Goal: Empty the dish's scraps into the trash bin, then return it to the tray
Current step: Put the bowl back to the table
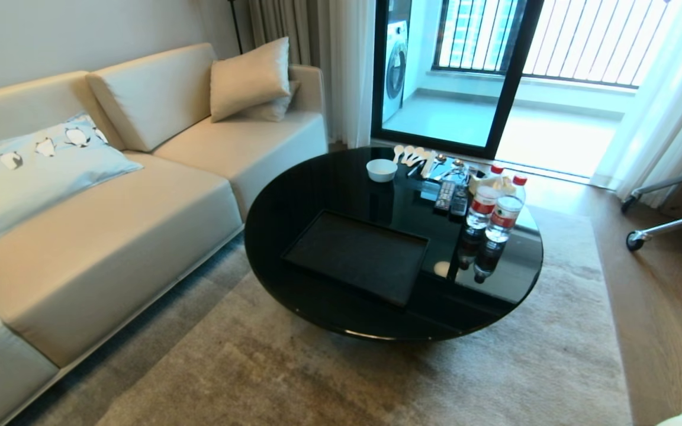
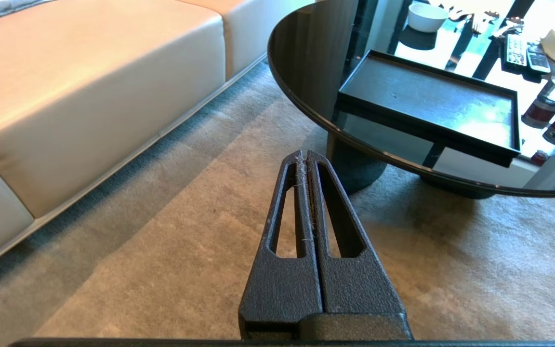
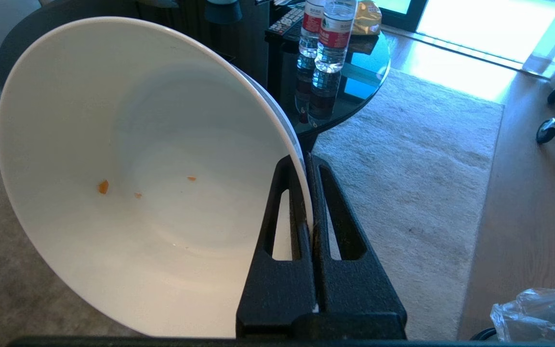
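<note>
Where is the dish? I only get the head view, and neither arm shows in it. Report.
Observer: The right pincer is shut on the dish, gripping it by the rim. The dish is tipped on its side above the carpet.
Operator: Look inside it and tell me what's left.
Observer: It is almost bare. Only a few tiny orange specks cling to the white inside.
</note>
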{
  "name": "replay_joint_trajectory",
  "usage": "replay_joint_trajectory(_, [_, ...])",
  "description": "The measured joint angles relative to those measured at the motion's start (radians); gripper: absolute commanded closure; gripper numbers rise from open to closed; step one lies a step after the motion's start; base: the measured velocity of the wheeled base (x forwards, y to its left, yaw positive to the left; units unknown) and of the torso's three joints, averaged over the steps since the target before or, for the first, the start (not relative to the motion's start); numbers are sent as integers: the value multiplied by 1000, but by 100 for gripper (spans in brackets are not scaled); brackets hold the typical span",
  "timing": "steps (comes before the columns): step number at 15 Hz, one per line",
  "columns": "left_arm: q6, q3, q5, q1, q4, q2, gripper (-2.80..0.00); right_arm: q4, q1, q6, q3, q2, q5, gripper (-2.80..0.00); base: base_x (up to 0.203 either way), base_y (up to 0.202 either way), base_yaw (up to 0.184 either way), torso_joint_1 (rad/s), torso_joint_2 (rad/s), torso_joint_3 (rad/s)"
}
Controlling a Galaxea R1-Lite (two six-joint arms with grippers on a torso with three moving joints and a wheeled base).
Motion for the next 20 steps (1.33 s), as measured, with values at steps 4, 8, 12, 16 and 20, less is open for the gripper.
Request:
replay_joint_trajectory(4, [0,0,0,0,0,0,0,0,0,0,0,0,0,0,118,0,-1,1,2,3])
replay_joint_trajectory(8, [0,0,0,0,0,0,0,0,0,0,0,0,1,0,189,0,1,3,4,3])
replay_joint_trajectory(12, [0,0,0,0,0,0,0,0,0,0,0,0,0,0,187,0,1,4,2,3])
replay_joint_trajectory(16, [0,0,0,0,0,0,0,0,0,0,0,0,0,0,53,0,1,7,3,1])
replay_joint_trajectory(20, [0,0,0,0,0,0,0,0,0,0,0,0,0,0,0,0,0,0,0,0])
